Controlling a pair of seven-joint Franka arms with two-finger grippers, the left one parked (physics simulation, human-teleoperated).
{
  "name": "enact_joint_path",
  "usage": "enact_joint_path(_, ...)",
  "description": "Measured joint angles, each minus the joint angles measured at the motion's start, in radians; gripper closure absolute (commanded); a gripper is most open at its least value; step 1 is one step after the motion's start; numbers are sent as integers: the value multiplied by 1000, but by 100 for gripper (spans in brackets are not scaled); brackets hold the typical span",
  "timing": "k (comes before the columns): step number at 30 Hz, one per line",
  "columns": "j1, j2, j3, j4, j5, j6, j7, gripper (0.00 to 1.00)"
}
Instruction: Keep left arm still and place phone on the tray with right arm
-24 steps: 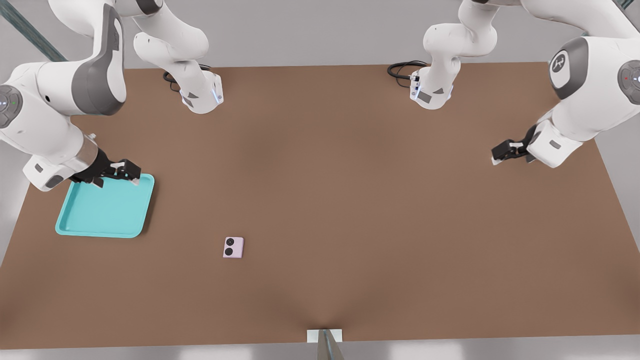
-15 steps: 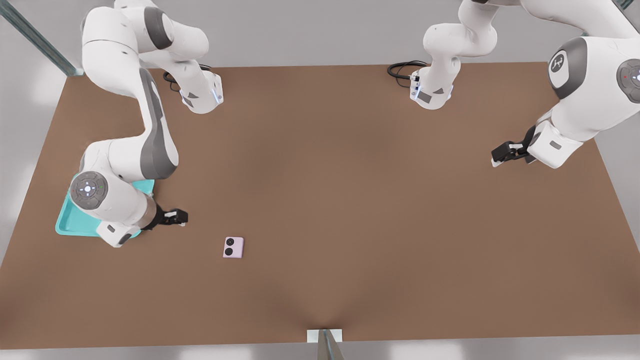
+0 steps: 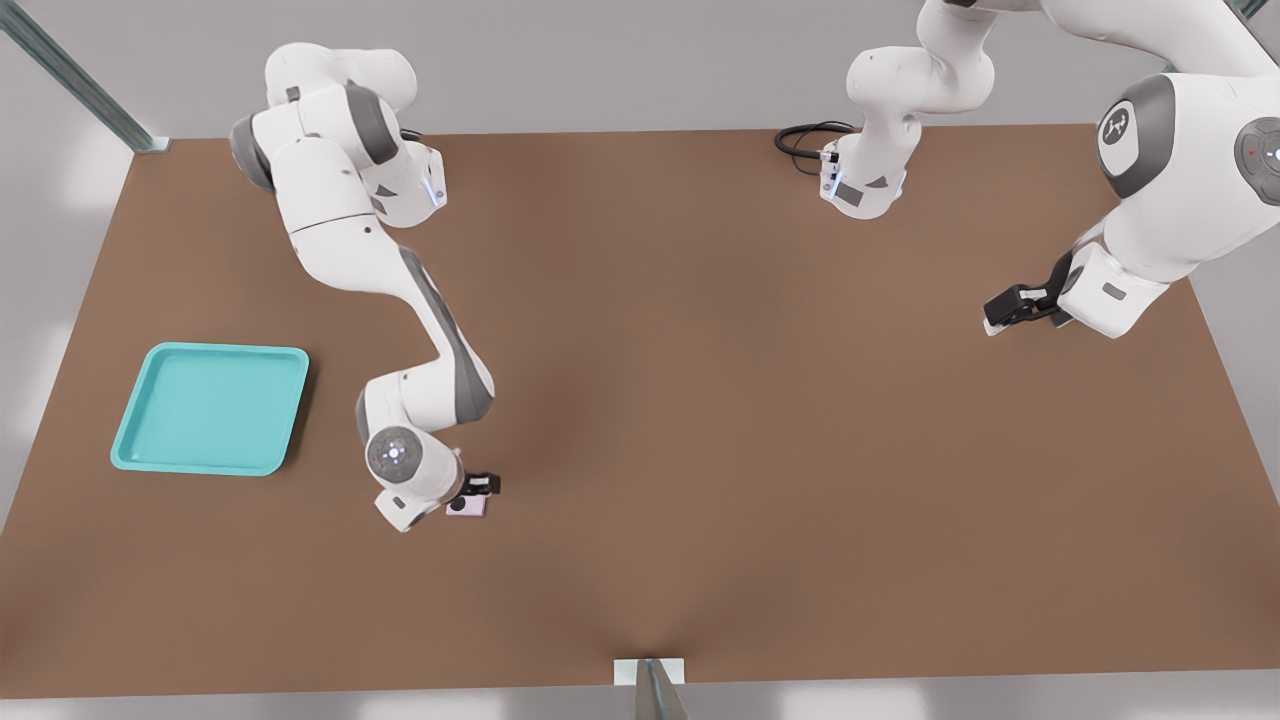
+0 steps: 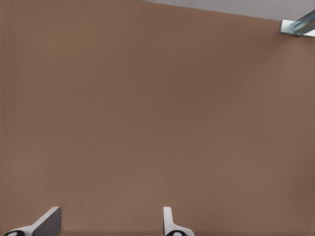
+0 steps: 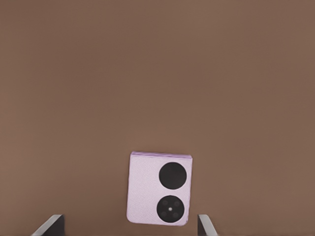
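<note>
gripper (image 3: 484,487) spread wide above the unlabelled pink phone (image 5: 159,189), apart from tray (image 3: 135,449).

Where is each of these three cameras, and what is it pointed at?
Front view: high above the table, looking down; shows both arms, the tray, the gripper over the phone.
Right wrist view: on the working arm, looking down at the phone; open fingertips show.
Left wrist view: on the parked arm, facing bare table; its fingertips show.
Front and right wrist views share the phone.
</note>
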Motion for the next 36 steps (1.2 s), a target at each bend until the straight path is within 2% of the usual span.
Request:
enact_joint_path(14,-19,22,0,-77,19,95,150,0)
enact_joint_path(36,-43,70,0,-77,28,153,-3,0)
